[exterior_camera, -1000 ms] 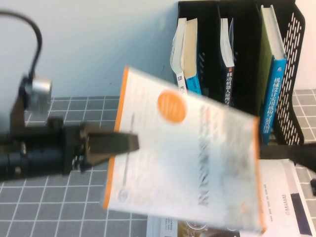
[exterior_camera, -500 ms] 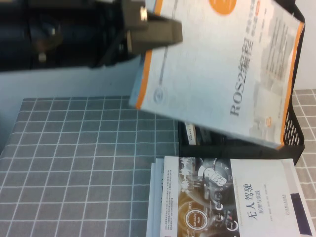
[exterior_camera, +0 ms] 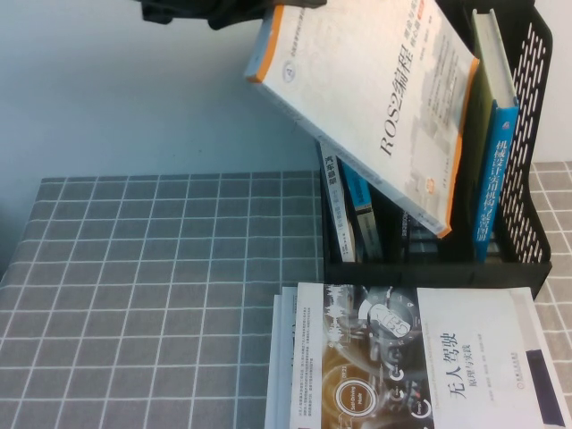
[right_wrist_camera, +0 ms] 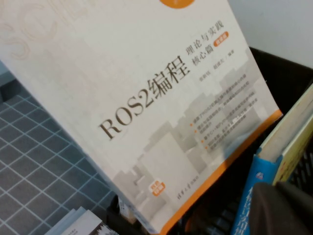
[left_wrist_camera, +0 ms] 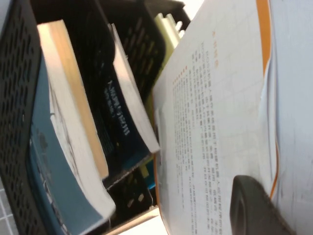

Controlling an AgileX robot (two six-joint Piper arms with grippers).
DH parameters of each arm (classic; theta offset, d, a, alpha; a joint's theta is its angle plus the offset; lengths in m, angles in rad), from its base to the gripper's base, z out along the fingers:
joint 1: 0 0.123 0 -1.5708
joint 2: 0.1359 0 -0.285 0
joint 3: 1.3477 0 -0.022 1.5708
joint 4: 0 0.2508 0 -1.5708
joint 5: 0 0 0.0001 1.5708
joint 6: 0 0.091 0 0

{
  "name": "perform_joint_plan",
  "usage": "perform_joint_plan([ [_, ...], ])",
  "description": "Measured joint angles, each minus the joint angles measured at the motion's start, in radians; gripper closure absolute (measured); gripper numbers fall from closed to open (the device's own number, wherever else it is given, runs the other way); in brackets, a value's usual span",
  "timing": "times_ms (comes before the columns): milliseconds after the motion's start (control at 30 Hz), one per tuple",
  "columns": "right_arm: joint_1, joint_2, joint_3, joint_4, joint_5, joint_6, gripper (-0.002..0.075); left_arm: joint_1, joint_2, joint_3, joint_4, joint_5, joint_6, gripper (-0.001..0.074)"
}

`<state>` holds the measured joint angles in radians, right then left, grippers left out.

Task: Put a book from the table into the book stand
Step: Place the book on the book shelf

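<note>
Although most of the left arm is cut off by the upper edge of the high view, the left gripper (exterior_camera: pixel 268 11) shows there as a dark mass clamped on the top corner of the book (exterior_camera: pixel 375 98). That book hangs tilted in the air, its lower orange edge in front of the middle of the book stand (exterior_camera: pixel 527 134), above the table (exterior_camera: pixel 161 295). Blue-spined books (exterior_camera: pixel 497 170) stand in the slots, partly hidden behind the held cover. A second white book (exterior_camera: pixel 420 357) lies flat on the grid cloth in front of the rack, cut off at the lower edge. The right gripper is not seen in this view.

From the left wrist camera, one dark finger (left_wrist_camera: pixel 257 208) presses on the back cover of the book (left_wrist_camera: pixel 220 122); the other finger is hidden behind the pages. The mesh rack (left_wrist_camera: pixel 19 98) and its leaning volumes fill the rest.

From the right wrist camera, the front cover (right_wrist_camera: pixel 146 98) with its black title blocks most of the scene. A dark blurred shape sits in the lower corner; whether the right gripper's fingers are apart or together cannot be told.
</note>
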<state>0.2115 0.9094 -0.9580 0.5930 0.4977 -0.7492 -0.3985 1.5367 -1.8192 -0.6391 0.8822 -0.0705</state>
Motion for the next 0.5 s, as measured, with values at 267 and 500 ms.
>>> perform_joint_plan([
  [267, 0.0, 0.0, 0.0, -0.002, -0.002, 0.006, 0.0729, -0.029, 0.122, -0.097, 0.082, -0.033, -0.107, 0.0631],
  [500, 0.0, 0.0, 0.0, -0.009, -0.002, 0.012, 0.0729, -0.159, 0.15, -0.113, 0.309, -0.107, -0.261, 0.0632],
])
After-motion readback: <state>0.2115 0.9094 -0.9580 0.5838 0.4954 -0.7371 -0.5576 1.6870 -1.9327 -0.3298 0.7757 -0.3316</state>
